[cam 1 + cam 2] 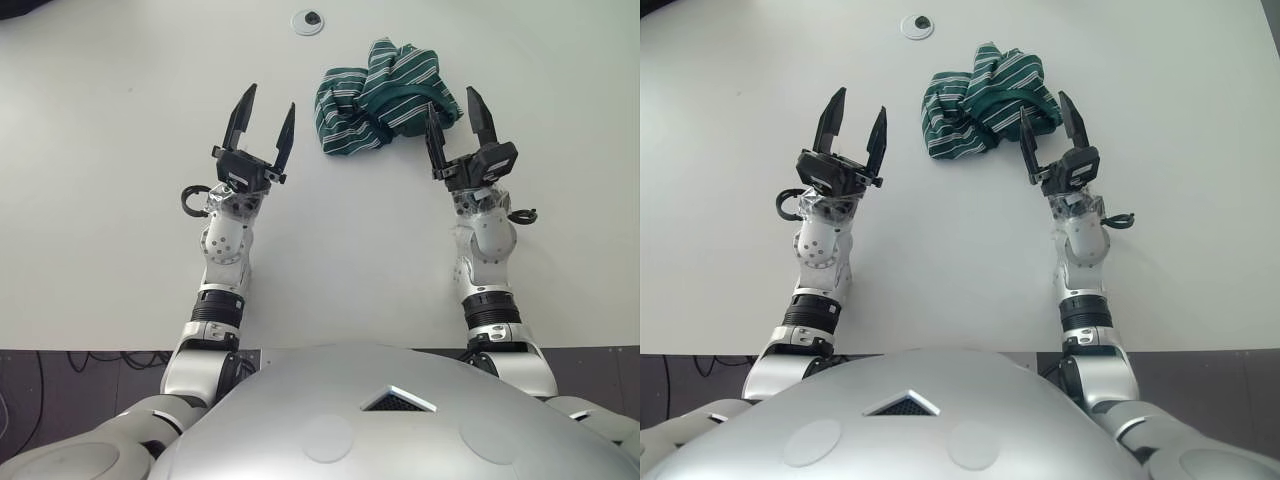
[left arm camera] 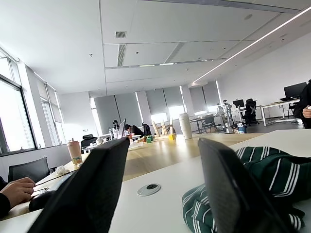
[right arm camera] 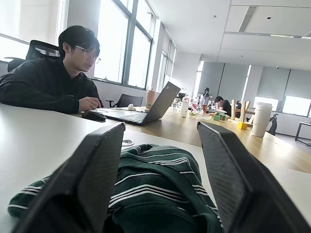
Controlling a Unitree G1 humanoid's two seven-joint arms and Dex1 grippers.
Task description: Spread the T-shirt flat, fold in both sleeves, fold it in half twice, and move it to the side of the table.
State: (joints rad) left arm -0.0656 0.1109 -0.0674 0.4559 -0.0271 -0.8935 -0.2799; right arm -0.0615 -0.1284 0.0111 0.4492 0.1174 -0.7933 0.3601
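Note:
A green T-shirt (image 1: 380,95) with thin white stripes lies crumpled in a heap on the white table (image 1: 110,240), slightly right of centre. My right gripper (image 1: 455,116) stands open just in front of the heap, its fingers (image 3: 92,179) pointing at the cloth (image 3: 155,184) and close to its near edge. My left gripper (image 1: 265,115) is open too, holding nothing, a short way to the left of the shirt (image 2: 262,179). Both arms rest low over the table.
A round grey cable port (image 1: 308,21) sits in the tabletop beyond the left gripper, left of the shirt. The table's near edge (image 1: 100,347) runs just in front of my body. Wide bare surface lies on the left and the near side.

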